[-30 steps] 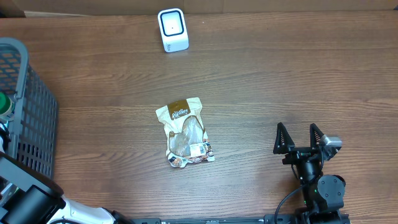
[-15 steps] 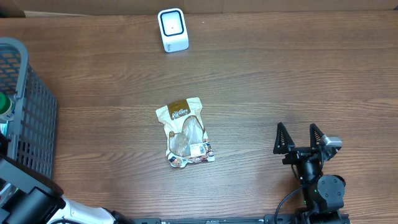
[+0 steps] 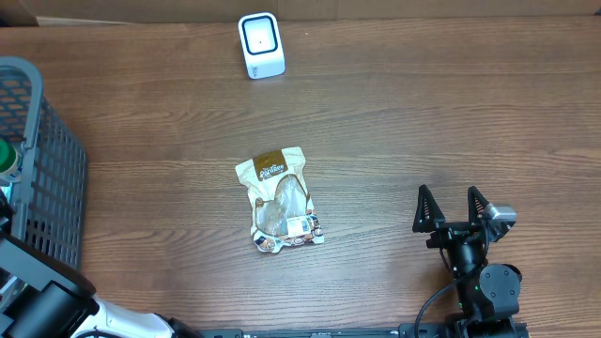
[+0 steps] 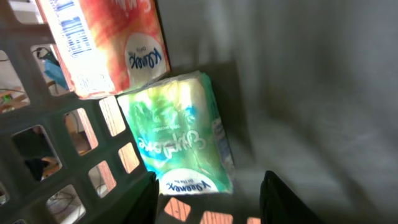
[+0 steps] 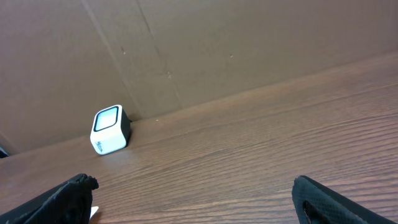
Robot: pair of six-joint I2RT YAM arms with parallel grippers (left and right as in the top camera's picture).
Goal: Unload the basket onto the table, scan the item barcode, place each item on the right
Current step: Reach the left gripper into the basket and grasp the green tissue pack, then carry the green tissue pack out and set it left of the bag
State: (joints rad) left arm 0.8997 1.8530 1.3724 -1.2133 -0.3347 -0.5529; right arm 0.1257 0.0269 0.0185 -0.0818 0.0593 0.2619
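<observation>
1. Brown wood-grain bench: carries every item listed below; a cardboard wall stands along its far edge.
2. Snack pouch: cream with a brown band. It lies flat near the middle of the bench, band end toward the far edge. A small white label sits at its near end, the print too small to read. The pouch is well apart from both arms.
3. Barcode scanner: a white box with a pale, dark-framed window, standing at the far edge of the bench, beyond the pouch and well apart from it. It also shows in the right wrist view, against the cardboard wall.
4. Grey plastic basket: lattice-walled, at the left edge of the bench.
5. Green-and-white soft pack: inside the basket, against the lattice wall.
6. Orange-and-white pack: inside the basket, touching the green-and-white pack on its upper side in the left wrist view.
7. Left arm: enters at the near left corner and reaches to the basket.
8. Left end effector: inside the basket, fingers parted partway. The lower end of the green-and-white pack is near one finger, and nothing is pinched.
9. Right end effector: at the near right of the bench, fingers spread wide and holding nothing. It points toward the far edge.
</observation>
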